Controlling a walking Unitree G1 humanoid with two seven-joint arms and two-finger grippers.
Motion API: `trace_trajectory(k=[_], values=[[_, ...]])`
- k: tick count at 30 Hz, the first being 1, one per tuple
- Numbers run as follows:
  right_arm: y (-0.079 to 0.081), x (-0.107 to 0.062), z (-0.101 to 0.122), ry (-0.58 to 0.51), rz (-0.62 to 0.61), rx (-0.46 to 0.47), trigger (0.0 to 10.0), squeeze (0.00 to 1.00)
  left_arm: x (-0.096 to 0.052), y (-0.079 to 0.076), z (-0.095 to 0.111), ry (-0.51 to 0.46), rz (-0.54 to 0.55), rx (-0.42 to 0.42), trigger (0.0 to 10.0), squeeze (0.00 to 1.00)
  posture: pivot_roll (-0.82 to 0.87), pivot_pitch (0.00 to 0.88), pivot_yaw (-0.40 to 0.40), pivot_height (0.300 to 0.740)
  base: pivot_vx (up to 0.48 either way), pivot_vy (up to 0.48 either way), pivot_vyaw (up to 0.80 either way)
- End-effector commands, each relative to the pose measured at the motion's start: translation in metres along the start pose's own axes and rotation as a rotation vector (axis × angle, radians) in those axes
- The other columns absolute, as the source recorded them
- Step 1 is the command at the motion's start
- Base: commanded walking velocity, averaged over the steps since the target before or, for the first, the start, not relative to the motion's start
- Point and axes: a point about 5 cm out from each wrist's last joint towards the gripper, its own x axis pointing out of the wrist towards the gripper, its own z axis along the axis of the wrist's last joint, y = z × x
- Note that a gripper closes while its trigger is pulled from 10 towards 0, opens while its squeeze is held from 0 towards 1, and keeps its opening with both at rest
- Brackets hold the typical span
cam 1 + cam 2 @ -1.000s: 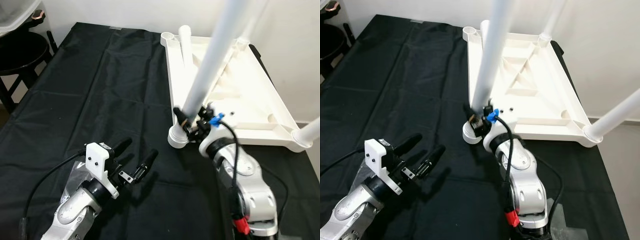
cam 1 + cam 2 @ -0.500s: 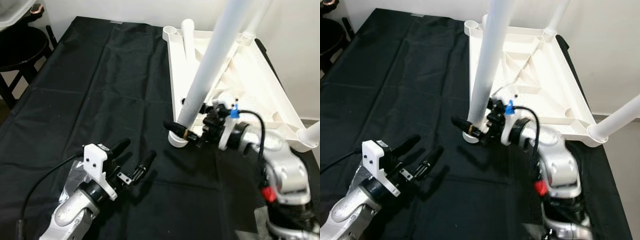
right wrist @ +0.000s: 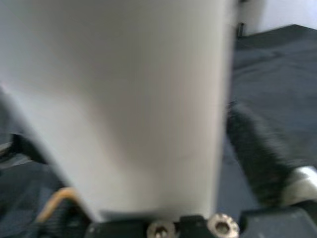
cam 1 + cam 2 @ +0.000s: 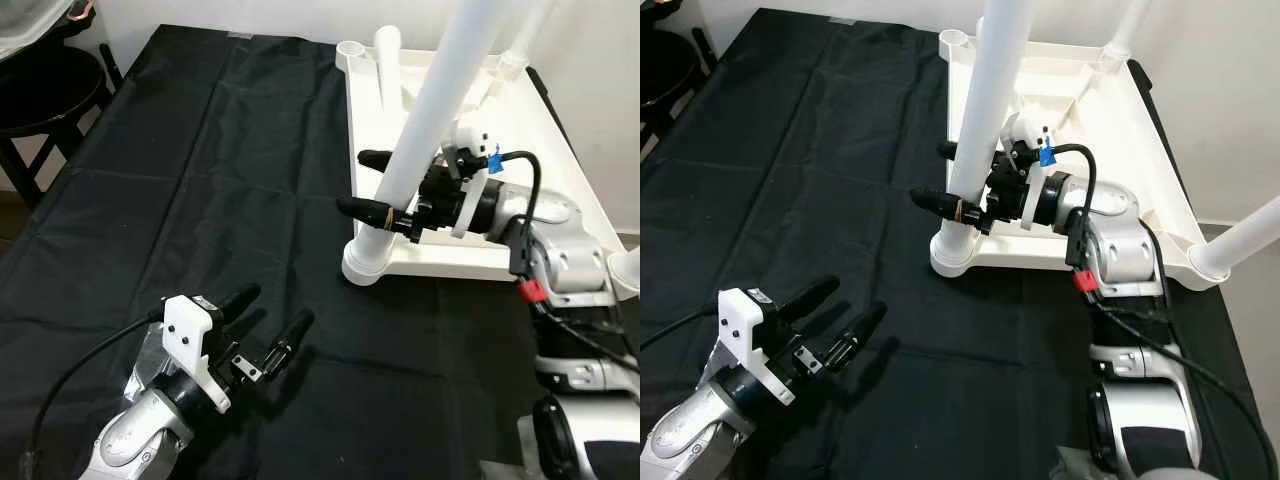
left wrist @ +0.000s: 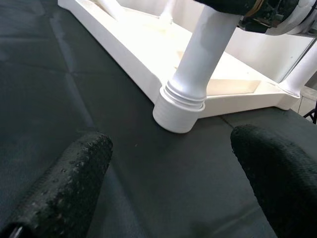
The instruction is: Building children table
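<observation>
The right hand [image 4: 375, 185] is reaching in from three o'clock, its two black fingers [image 4: 366, 211] straddling the white leg [image 4: 425, 125] just above the socket [image 4: 366, 264], apparently clamping it. The leg is leaning toward one o'clock rather than standing straight, and the upturned white tabletop [image 4: 520, 215] is lying on the black-covered desk [image 4: 200, 180] with that corner at the centre. If the hand is twisting a tilted leg, the thread could be crossing or the leg popping out; a hard push could also be sliding the tabletop across the cloth. The left hand [image 4: 262, 329] is hovering at seven o'clock, fingers spread, gripping nothing.
</observation>
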Motion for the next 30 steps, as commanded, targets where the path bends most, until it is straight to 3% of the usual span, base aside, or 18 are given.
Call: trace_trajectory(k=[1,8,11,12,14,15,16,17,18,19,21,28,29,30], values=[[-0.004,-0.007,0.003,0.007,0.016,-0.012,0.0,0.0,-0.003,-0.002,-0.001,0.023,-0.004,-0.002,10.0,0.0,0.08,0.284,-0.06,0.74,0.0,0.0,0.0],[-0.006,-0.021,0.005,-0.009,0.036,0.004,0.0,0.0,-0.001,-0.001,-0.001,0.021,-0.002,-0.003,10.0,0.0,0.07,0.282,-0.067,0.74,0.0,0.0,0.0],[0.008,-0.016,-0.006,-0.004,-0.016,0.042,0.0,0.0,-0.001,-0.001,-0.001,0.017,0.0,-0.003,10.0,0.0,0.06,0.279,-0.077,0.74,0.0,0.0,0.0],[0.022,-0.01,-0.018,0.023,-0.082,0.068,0.0,0.0,0.0,-0.001,-0.001,0.015,0.002,-0.003,10.0,0.0,0.05,0.276,-0.083,0.74,0.0,0.0,0.0],[0.025,-0.009,-0.021,0.029,-0.094,0.071,0.0,0.0,0.0,-0.001,-0.001,0.015,0.002,-0.003,10.0,0.0,0.05,0.276,-0.083,0.74,0.0,0.0,0.0],[0.039,0.0,-0.043,0.082,-0.399,0.129,0.0,0.0,0.0,0.0,-0.002,0.018,0.001,-0.001,10.0,0.0,0.06,0.253,-0.12,0.74,0.0,0.0,0.0],[0.039,0.0,-0.043,0.082,-0.399,0.129,0.0,0.0,0.0,0.0,-0.002,0.018,0.001,-0.001,10.0,0.0,0.06,0.253,-0.12,0.74,0.0,0.0,0.0],[0.052,-0.006,-0.063,0.171,-0.739,0.203,0.0,0.0,0.001,0.001,-0.004,0.02,0.002,0.001,10.0,0.0,0.06,0.243,-0.129,0.74,0.0,0.0,0.0],[0.089,-0.024,-0.087,0.338,-1.074,0.287,0.0,0.0,0.002,0.003,-0.006,0.02,0.005,0.002,10.0,0.0,0.05,0.237,-0.115,0.74,0.0,0.0,0.0],[0.089,-0.024,-0.087,0.338,-1.074,0.287,0.0,0.0,0.002,0.003,-0.006,0.02,0.005,0.002,10.0,0.0,0.05,0.237,-0.115,0.74,0.0,0.0,0.0],[0.11,-0.006,-0.087,0.315,-0.947,0.323,0.0,0.0,0.005,0.004,-0.007,0.018,0.005,0.004,10.0,0.0,0.04,0.227,-0.112,0.74,0.0,0.0,0.0],[0.107,0.008,-0.079,0.266,-0.862,0.338,0.0,0.0,0.007,0.008,-0.008,0.014,0.006,0.009,10.0,0.0,0.02,0.216,-0.106,0.74,0.0,0.0,0.0],[0.108,0.01,-0.078,0.272,-0.842,0.337,4.4,0.0,0.007,0.008,-0.008,0.013,0.006,0.009,10.0,0.0,0.02,0.216,-0.106,0.74,0.0,0.0,0.0],[0.108,0.012,-0.077,0.276,-0.8,0.327,10.0,0.0,0.008,0.009,-0.008,0.011,0.006,0.009,10.0,0.0,0.02,0.216,-0.106,0.74,0.0,0.0,0.0]])
